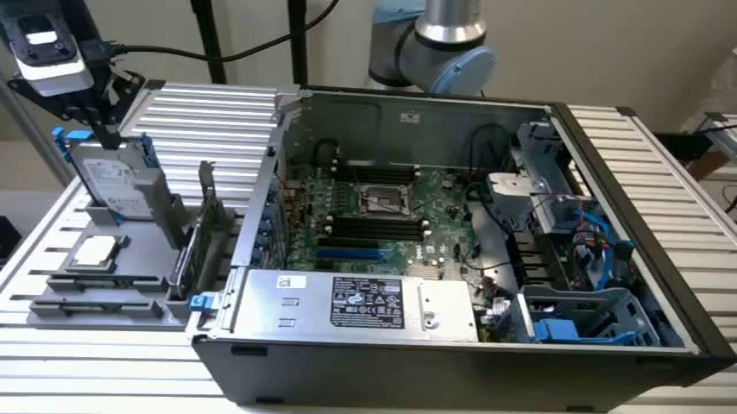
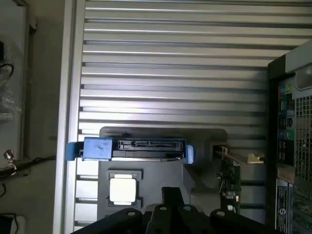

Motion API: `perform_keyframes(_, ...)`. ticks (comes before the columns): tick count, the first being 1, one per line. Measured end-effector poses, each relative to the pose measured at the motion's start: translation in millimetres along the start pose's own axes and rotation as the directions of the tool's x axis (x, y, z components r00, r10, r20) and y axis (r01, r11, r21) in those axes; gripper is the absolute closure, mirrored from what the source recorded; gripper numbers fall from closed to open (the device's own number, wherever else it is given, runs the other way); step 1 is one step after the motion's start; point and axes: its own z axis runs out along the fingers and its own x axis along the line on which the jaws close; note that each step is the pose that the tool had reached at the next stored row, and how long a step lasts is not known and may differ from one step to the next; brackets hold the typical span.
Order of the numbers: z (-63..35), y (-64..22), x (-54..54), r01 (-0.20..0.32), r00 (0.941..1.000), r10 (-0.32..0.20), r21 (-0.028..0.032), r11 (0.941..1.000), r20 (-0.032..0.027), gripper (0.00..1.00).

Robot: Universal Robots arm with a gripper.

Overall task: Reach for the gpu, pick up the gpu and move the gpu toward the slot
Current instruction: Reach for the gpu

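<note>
Gpu [image 1: 207, 217] is seen standing on edge in a grey holder [image 1: 69, 304] on the slatted table [image 1: 207, 112], at the exterior view's left, just beside the outer wall of the open computer case [image 1: 461, 362]. Its green board and silver bracket [image 2: 246, 157] are made out in the wrist view.

The gripper [image 1: 103, 129] is hung above the far end of the holder, over the hard drive [image 1: 116, 185] and well apart from the gpu. How far it is open cannot be told, and nothing is seen held in it.

The reach is judged to be the step in hand, and barely begun. To be done well, the gripper should be carried right, clear of the upright hard drive, and lined up with the card's thin top edge. It should then be lowered squarely, so that the card is neither tipped in its groove nor knocked against the case wall.

Three things are kept in the holder: the hard drive in its blue frame at the far end, a square processor chip [image 1: 95, 250] lying flat nearer, and the gpu at the right. Inside the case a motherboard [image 1: 368, 216] is seen at the bottom, with a power supply [image 1: 357, 302] along the near wall.
</note>
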Motion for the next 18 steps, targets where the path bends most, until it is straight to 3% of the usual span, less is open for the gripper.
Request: perform_keyframes(18, 0.0, -0.1, -1.1, 0.0, 1.0, 0.0, 0.0, 1.0, -0.0001, 0.89)
